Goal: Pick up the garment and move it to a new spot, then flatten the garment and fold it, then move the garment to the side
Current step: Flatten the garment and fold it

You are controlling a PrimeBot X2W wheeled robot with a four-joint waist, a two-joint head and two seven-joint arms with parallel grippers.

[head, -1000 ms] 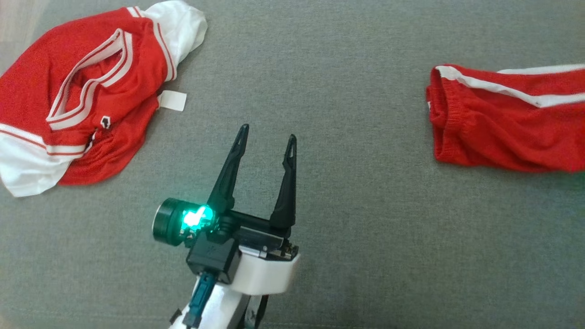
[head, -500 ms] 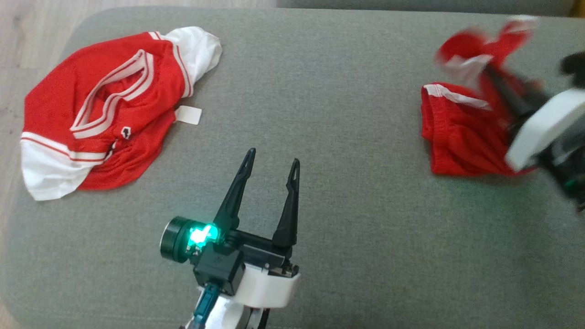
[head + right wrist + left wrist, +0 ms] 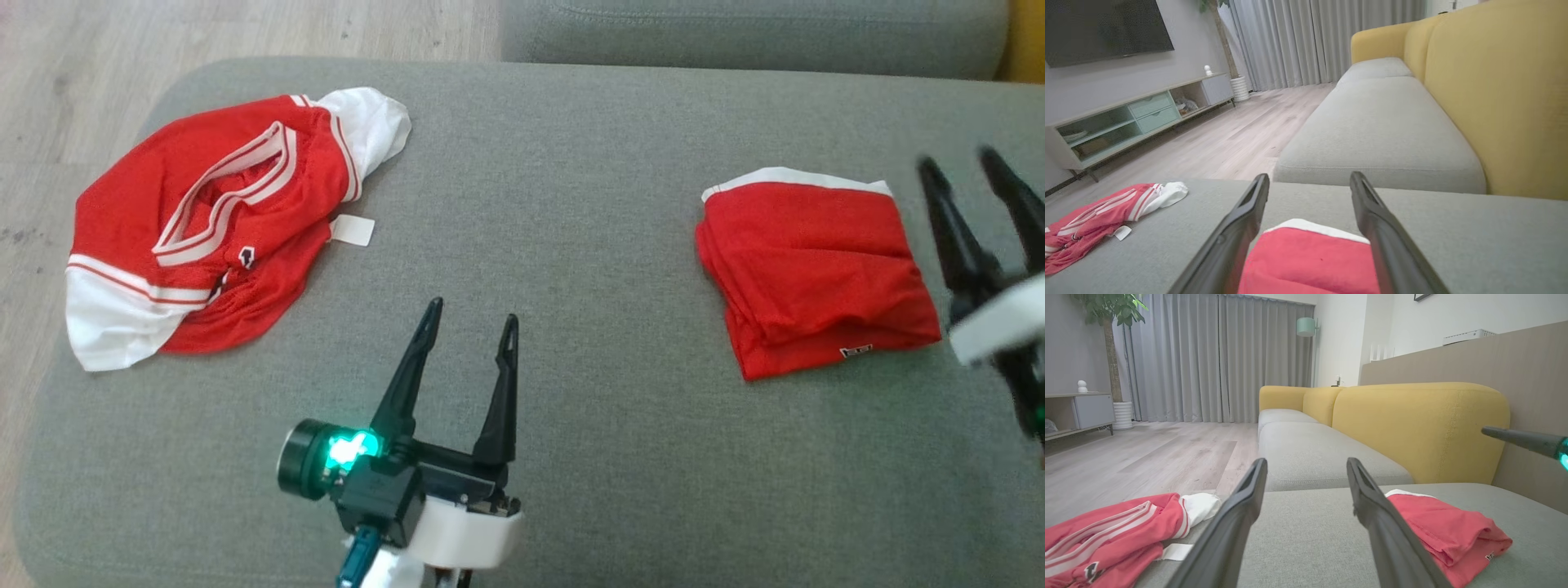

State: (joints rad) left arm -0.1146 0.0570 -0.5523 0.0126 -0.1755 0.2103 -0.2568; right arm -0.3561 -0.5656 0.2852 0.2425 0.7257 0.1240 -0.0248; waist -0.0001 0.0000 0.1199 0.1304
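Garment point(image 3: 812, 269) folded on cushion point(image 3: 571, 204), left claw point(image 3: 473, 310) and right claw point(image 3: 957, 158) spread wide, yellow backrest point(image 3: 1421, 428) in wrist views

— What lies on the grey cushion point(image 3: 571, 457)?
— A crumpled red-and-white jersey point(image 3: 163, 245) at the cushion's left edge, its white tag point(image 3: 353, 231) flat on the cushion. Folded red shorts point(image 3: 808, 269) lie toward the cushion's right edge.

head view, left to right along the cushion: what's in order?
crumpled red-and-white jersey → left gripper, open and holding nothing → folded red garment → right gripper, open, beside the garment's right edge
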